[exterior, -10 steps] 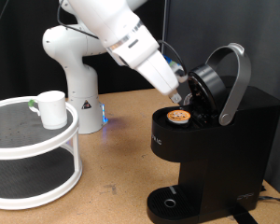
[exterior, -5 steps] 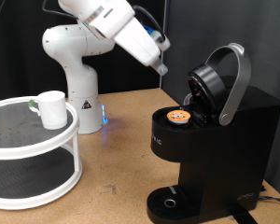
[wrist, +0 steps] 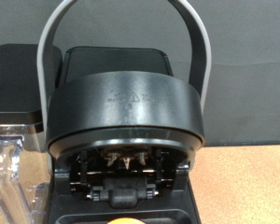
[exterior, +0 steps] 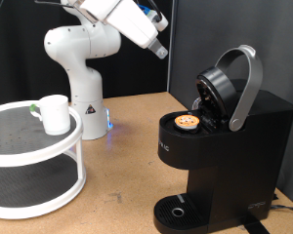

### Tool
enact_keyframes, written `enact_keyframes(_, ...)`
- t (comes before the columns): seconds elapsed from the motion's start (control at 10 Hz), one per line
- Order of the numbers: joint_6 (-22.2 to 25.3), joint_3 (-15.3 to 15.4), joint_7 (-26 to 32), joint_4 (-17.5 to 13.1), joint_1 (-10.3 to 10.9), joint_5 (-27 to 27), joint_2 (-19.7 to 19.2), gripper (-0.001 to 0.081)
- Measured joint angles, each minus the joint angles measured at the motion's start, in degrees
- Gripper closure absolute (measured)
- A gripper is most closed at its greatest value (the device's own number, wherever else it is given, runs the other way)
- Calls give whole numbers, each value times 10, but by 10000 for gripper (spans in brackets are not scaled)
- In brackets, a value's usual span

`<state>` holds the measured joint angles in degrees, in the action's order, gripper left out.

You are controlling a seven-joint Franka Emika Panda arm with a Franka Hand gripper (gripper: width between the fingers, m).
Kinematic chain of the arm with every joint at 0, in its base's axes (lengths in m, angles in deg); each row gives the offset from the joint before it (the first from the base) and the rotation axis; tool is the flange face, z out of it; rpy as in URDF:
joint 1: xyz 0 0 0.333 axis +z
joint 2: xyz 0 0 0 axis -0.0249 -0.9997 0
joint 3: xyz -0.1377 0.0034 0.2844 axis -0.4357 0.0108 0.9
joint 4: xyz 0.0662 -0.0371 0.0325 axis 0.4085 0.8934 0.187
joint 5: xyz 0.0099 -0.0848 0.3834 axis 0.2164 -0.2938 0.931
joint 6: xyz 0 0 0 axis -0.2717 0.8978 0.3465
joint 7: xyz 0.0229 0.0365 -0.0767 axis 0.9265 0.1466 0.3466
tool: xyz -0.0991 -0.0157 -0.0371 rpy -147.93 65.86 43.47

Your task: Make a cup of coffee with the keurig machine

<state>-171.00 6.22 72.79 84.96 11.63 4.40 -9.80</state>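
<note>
found pod seated in open coffee maker, cup on rack, not under spout; gripper raised clear, opening not discernible.

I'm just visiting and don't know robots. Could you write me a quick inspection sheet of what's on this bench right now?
Surface: brown wooden table.
Job's things: keurig machine, black, lid raised, a pod sitting in its chamber; drip tray bare. White cup stands on the top tier of a white two-tier stand, at the exterior view's left.
Clutter: nothing seen.
Grippers: gripper raised above and apart from the machine, holding nothing.
Cables: dark cables along the arm; one beside the machine's base.
Surroundings: black backdrop; white robot base.
</note>
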Motion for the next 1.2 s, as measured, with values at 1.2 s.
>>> enact_keyframes(1.2, 33, 46, -34, -105, 46, 134, -57, 3)
